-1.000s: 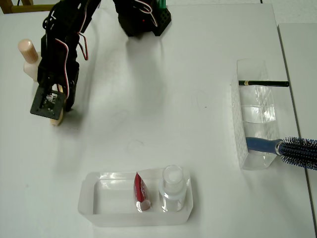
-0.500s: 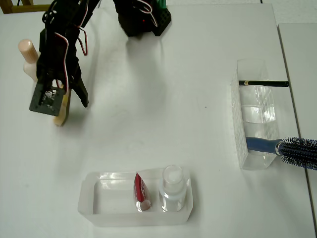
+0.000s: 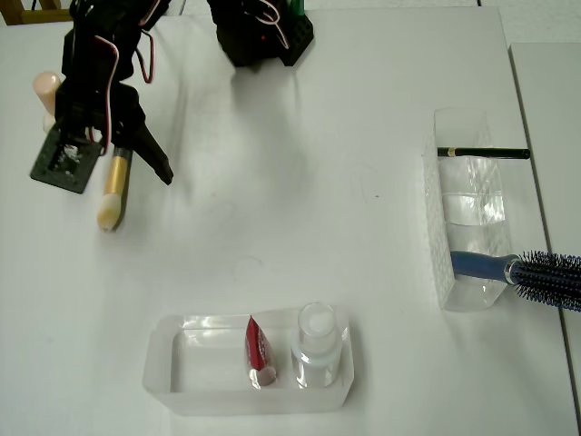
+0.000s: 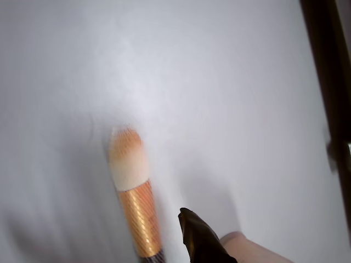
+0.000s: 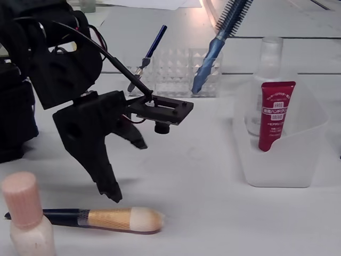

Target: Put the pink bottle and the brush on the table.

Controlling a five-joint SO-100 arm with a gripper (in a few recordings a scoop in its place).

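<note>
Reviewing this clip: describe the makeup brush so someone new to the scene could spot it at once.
On the white table, look at the left side in the overhead view, below the black gripper. The brush lies flat there beside the standing pink bottle. Its gold collar and cream tip set it apart from the blue hairbrush.

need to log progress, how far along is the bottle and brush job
Both look done. The pink bottle stands upright on the table, and the brush lies flat beside it. The gripper is open above the brush, holding nothing. Nothing seems left except pulling the arm clear.
</note>
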